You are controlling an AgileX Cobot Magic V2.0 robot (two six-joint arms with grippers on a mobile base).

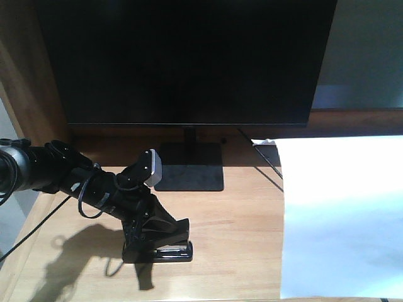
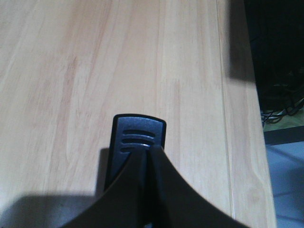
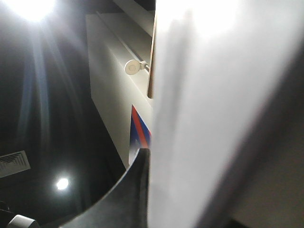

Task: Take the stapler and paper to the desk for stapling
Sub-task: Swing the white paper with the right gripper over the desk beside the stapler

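On the desk [image 1: 233, 251] sat one stapler [image 1: 171, 250], black with a silver strip along its base. It seemed to rest on the light wood in front of the monitor's foot. The left gripper [image 1: 148, 242] was closed on the stapler from above. In the left wrist view, the left gripper's [image 2: 145, 161] two dark fingers met over the stapler's ribbed end [image 2: 138, 133], with bare wood grain [image 2: 71, 71] all round.

One sheet of paper [image 1: 340, 214] covered the desk's right side, well apart from the stapler. From the right wrist view, which looked upward, the paper [image 3: 213, 95] stood between two dark fingers. The right gripper [image 3: 199, 180] looked clamped on it, though the far finger was blurred.

One dark monitor [image 1: 189, 63] filled the back of the desk on a flat black stand base [image 1: 192, 167]. One thin cable [image 1: 271, 165] ran beside the paper's left edge. A brown wooden panel [image 1: 25, 69] rose at the left. Two ceiling lights [image 3: 28, 7] glared overhead. On the pale wall were one round white fitting [image 3: 132, 67] and a red and blue stripe [image 3: 140, 128].
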